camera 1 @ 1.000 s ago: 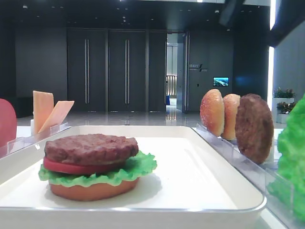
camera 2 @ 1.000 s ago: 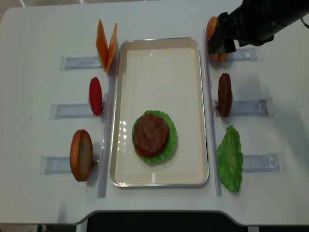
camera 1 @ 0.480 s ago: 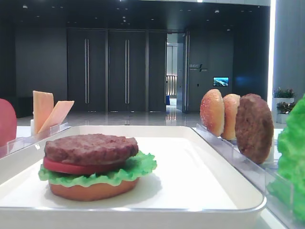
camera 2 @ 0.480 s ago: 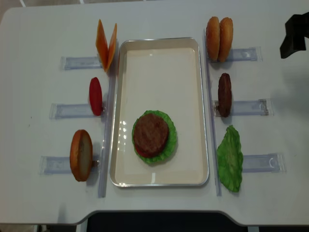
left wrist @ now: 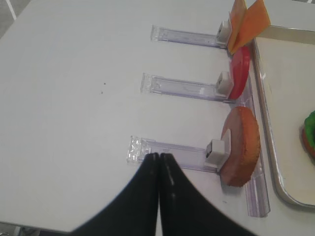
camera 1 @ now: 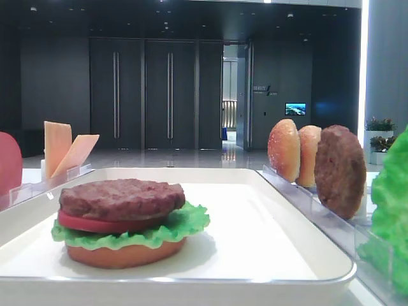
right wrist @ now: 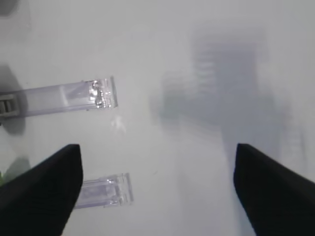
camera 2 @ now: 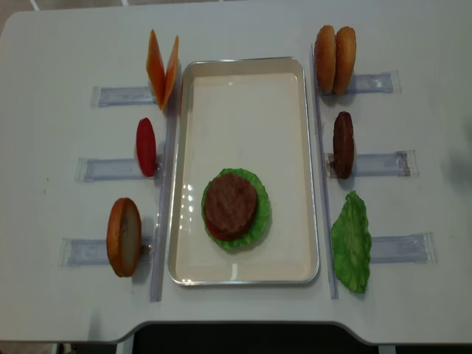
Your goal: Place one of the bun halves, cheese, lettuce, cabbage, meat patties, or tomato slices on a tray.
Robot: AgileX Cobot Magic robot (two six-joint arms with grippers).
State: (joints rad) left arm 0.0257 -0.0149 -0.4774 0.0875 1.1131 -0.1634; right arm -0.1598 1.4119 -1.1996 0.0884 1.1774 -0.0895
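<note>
On the white tray [camera 2: 243,118] lies a stack: bun half, lettuce, tomato slice and a meat patty [camera 2: 231,203] on top, also in the low view [camera 1: 121,197]. Right of the tray two bun halves [camera 2: 334,59], another patty [camera 2: 343,144] and a lettuce leaf [camera 2: 351,242] stand in racks. To its left are cheese [camera 2: 162,66], a tomato slice [camera 2: 146,146] and a bun half [camera 2: 124,236]. My left gripper [left wrist: 159,156] is shut and empty, left of that bun half [left wrist: 241,147]. My right gripper [right wrist: 157,196] is open over bare table. No cabbage shows.
Clear acrylic racks [camera 2: 383,164] run outward from both long sides of the tray. Two rack ends [right wrist: 101,93] lie below my right gripper. The table's front edge [camera 2: 236,324] is close to the tray's near rim. Neither arm shows in the overhead view.
My right arm has pulled back from the two bun halves at the back right and left the overhead view to the right. No food has moved.
</note>
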